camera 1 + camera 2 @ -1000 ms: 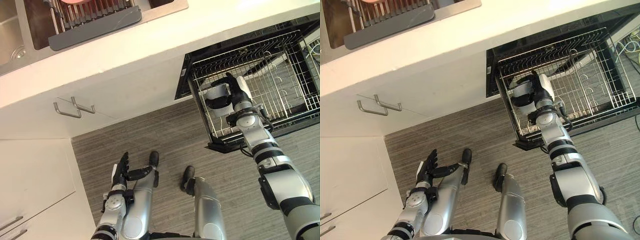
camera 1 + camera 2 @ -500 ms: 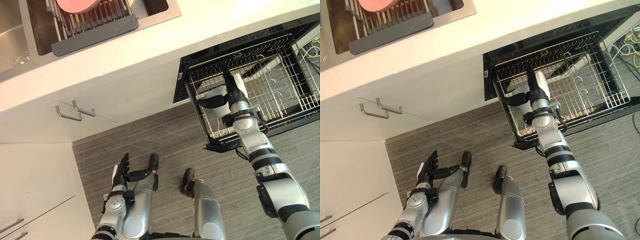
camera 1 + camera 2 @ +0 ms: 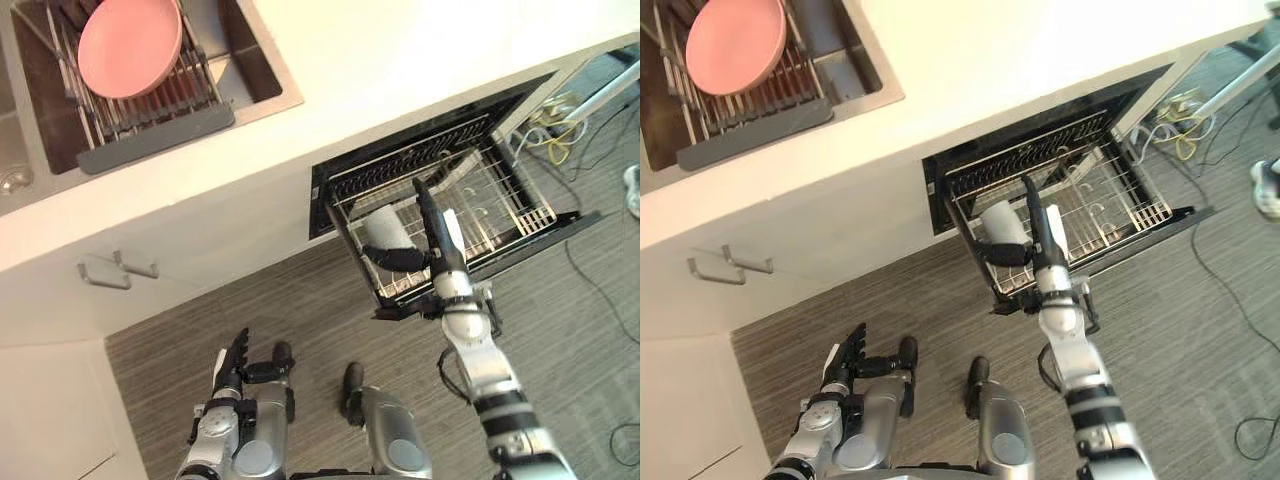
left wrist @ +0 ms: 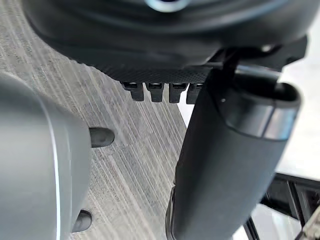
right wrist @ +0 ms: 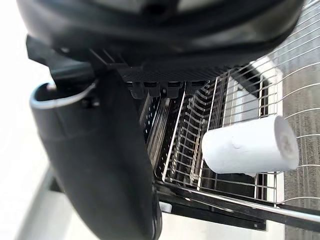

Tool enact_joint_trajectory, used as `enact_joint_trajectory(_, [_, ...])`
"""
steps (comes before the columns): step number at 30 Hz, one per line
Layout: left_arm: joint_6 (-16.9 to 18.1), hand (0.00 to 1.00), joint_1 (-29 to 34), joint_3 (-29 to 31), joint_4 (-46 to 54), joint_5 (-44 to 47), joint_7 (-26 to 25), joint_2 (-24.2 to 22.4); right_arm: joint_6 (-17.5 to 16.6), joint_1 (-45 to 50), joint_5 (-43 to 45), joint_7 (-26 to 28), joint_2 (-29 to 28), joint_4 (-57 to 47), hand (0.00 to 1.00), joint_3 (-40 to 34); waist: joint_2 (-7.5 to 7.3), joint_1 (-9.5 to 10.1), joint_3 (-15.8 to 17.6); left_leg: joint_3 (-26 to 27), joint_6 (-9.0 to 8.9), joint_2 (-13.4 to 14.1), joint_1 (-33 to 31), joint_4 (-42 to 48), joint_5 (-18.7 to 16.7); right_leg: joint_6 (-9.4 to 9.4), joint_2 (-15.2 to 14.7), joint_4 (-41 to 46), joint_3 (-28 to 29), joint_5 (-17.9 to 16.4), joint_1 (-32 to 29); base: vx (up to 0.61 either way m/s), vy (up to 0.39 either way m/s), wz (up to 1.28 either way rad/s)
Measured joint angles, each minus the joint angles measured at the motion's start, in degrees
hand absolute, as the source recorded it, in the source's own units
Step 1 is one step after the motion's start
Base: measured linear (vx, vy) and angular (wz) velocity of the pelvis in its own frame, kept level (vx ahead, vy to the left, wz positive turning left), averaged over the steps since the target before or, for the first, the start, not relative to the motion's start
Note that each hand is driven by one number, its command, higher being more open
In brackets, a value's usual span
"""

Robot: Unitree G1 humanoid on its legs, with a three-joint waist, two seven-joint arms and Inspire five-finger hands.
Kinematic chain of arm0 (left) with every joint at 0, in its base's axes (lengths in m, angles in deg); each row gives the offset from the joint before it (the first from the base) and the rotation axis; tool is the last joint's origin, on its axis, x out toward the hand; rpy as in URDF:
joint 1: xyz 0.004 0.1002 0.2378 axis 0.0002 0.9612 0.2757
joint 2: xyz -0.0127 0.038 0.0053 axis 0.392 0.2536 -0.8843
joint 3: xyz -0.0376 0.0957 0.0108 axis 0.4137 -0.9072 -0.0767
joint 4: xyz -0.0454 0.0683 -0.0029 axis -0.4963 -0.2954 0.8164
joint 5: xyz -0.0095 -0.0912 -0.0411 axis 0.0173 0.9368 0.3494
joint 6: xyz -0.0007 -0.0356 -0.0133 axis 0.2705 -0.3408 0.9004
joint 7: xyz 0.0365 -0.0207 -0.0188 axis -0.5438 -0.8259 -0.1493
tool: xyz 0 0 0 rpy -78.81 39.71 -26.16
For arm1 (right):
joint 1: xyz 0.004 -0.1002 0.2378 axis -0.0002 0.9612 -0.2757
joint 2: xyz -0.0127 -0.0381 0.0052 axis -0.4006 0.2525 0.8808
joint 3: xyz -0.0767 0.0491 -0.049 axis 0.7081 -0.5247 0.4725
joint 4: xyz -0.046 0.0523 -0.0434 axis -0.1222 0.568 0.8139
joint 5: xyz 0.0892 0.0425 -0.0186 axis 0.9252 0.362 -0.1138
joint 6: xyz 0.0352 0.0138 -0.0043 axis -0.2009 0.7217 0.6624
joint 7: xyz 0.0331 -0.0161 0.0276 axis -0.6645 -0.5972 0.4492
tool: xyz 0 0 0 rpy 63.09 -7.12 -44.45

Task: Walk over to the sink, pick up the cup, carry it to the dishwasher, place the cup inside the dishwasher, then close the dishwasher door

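On my head cameras the right hand [image 3: 438, 240] reaches out over the pulled-out wire rack [image 3: 492, 205] of the dishwasher [image 3: 330, 188]. Its fingers are straight, its thumb [image 3: 398, 258] is spread wide, and it holds nothing. The white cup [image 3: 385, 229] lies on its side at the rack's left end, just beside that thumb. The right wrist camera shows me the cup resting on the wires, apart from the hand. The dark dishwasher door [image 3: 562, 228] hangs open beneath the rack. My left hand [image 3: 231, 364] hangs low over the wood-grain floor [image 3: 260, 300], fingers straight and empty. Further left along the pale countertop [image 3: 400, 70], a pink plate [image 3: 130, 45] leans in a drying rack [image 3: 150, 142] set in the steel sink [image 3: 268, 70]. Loose cables [image 3: 560, 108] lie on the floor past the dishwasher, and a person's shoe [image 3: 1266, 190] shows at the edge.
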Motion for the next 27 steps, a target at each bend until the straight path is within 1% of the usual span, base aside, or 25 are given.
enact_joint_trajectory(1, [-0.10,1.00,0.29,0.03,-0.31,-0.23,0.07,-0.04,-0.33,1.67,-0.09,0.04,-0.80,-1.09,1.00,-0.30,0.04,-0.07,-0.81,0.13,-0.02,0.02,0.52,-0.59,0.06,0.16,0.10,-0.85,0.05,0.22,0.60,0.13,0.006,-0.08])
enact_joint_trajectory(3, [-0.50,1.00,1.34,0.02,-1.90,-1.36,0.57,-0.45,-1.49,7.09,-0.20,0.12,-2.77,-3.83,1.00,-0.66,0.14,-0.55,-4.17,0.61,-0.03,-0.09,3.05,-2.73,0.09,0.64,0.23,-3.44,0.25,0.66,3.12,0.14,0.002,-0.10])
enact_joint_trajectory(5, [-0.62,1.00,2.12,0.04,-2.13,-2.26,0.81,-0.66,-1.80,9.73,-0.71,0.13,-3.88,-5.35,1.00,-0.67,0.33,-0.69,-5.52,1.10,-0.06,-0.10,5.29,-4.18,0.11,0.83,0.41,-5.13,0.39,0.96,5.31,0.10,-0.007,-0.11])
enact_joint_trajectory(7, [-0.68,1.00,3.05,0.05,-3.49,-2.66,0.85,-1.50,-2.58,13.58,-2.26,0.11,-5.88,-7.34,1.00,-0.62,0.96,-1.35,-8.55,1.27,-0.49,-0.11,7.40,-6.34,0.39,1.06,0.62,-7.34,0.39,1.46,7.30,0.10,-0.016,-0.07])
enact_joint_trajectory(10, [-1.01,1.00,3.76,0.03,-4.62,-3.80,0.81,-2.41,-2.88,17.32,-3.06,-0.07,-7.91,-9.54,1.00,-0.62,1.96,-1.70,-10.59,1.41,-1.04,-0.08,9.74,-8.21,0.73,1.23,0.79,-8.55,0.44,1.61,9.26,0.06,-0.020,-0.03])
enact_joint_trajectory(12, [-1.00,1.00,3.88,0.01,-5.06,-4.56,0.72,-2.56,-2.90,18.59,-4.52,-0.34,-8.95,-10.56,1.00,-0.62,2.17,-1.98,-10.76,1.39,-1.39,-0.01,11.16,-8.84,0.95,1.25,0.90,-9.06,0.46,1.62,10.70,0.00,0.000,0.00])
enact_joint_trajectory(19, [-1.00,1.00,4.50,-0.10,-6.01,-4.56,-0.13,-2.58,-3.89,19.37,-4.61,-2.18,-10.35,-14.12,1.00,-0.25,2.95,-2.73,-11.69,1.47,-1.51,0.15,12.89,-8.75,0.89,1.35,1.05,-9.18,0.78,1.75,12.42,-0.01,0.003,0.00])
enact_joint_trajectory(20, [-0.98,1.00,4.54,-0.32,-6.03,-4.55,-0.26,-2.52,-4.10,19.47,-4.60,-2.70,-10.59,-14.78,1.00,-0.22,2.97,-2.64,-11.69,1.48,-1.83,0.16,12.59,-7.63,0.57,1.22,1.03,-9.13,0.77,1.83,12.62,-0.07,0.007,0.05])
enact_joint_trajectory(21, [-0.85,1.00,4.51,-0.59,-5.94,-4.55,-0.29,-2.37,-4.20,19.82,-4.58,-2.89,-10.59,-15.78,1.00,-0.22,3.08,-2.52,-11.62,1.41,-2.51,0.27,11.21,-4.81,-0.58,1.00,1.02,-9.12,0.59,1.96,12.69,-0.08,0.004,0.08])
enact_joint_trajectory(22, [-0.77,1.00,4.45,-0.61,-5.91,-4.54,-0.29,-2.34,-4.32,19.91,-4.56,-3.02,-10.54,-16.17,1.00,-0.10,3.22,-2.49,-11.52,1.37,-2.55,0.41,10.10,-2.65,-1.40,0.89,1.06,-9.11,0.39,2.03,12.74,-0.09,-0.004,0.16])
enact_joint_trajectory(23, [-0.62,1.00,4.19,-0.69,-5.96,-4.53,-0.30,-2.45,-4.65,20.06,-4.55,-3.30,-10.48,-16.92,1.00,-0.07,3.78,-2.43,-11.21,1.46,-2.94,1.04,7.70,2.31,-3.28,0.69,1.39,-9.10,-0.26,2.15,13.06,-0.10,-0.006,0.28])
enact_joint_trajectory(24, [-0.44,1.00,4.03,-0.72,-6.01,-4.52,-0.30,-2.59,-4.68,20.40,-4.53,-3.88,-10.19,-17.78,1.00,0.08,4.35,-2.41,-10.86,2.82,-3.97,1.78,5.80,6.39,-4.66,0.60,1.69,-9.09,-1.29,2.13,13.69,-0.11,-0.004,0.35])
enact_joint_trajectory(25, [-0.32,1.00,3.93,-0.67,-6.03,-4.51,-0.31,-2.58,-4.68,20.56,-4.53,-4.15,-9.79,-18.38,1.00,0.20,4.63,-2.35,-10.68,3.90,-4.33,2.24,5.04,7.77,-5.00,0.50,1.76,-9.09,-1.81,2.07,13.97,-0.10,0.003,0.39])
enact_joint_trajectory(26, [-0.11,1.00,3.90,-0.62,-6.07,-4.50,-0.36,-2.59,-4.69,20.63,-4.54,-4.50,-9.04,-19.28,1.00,0.42,4.98,-2.28,-10.54,6.51,-4.51,3.06,4.38,8.47,-5.43,0.32,1.85,-9.09,-2.55,1.97,14.20,-0.15,0.020,0.44])
enact_joint_trajectory(27, [0.07,1.00,3.86,-0.43,-6.37,-4.49,-0.40,-2.90,-4.72,20.62,-4.53,-5.19,-8.02,-20.70,1.00,0.72,5.75,-1.88,-10.68,9.50,-2.71,4.19,4.24,8.01,-6.51,0.06,2.02,-9.07,-3.83,1.80,14.45,-0.13,0.024,0.41])
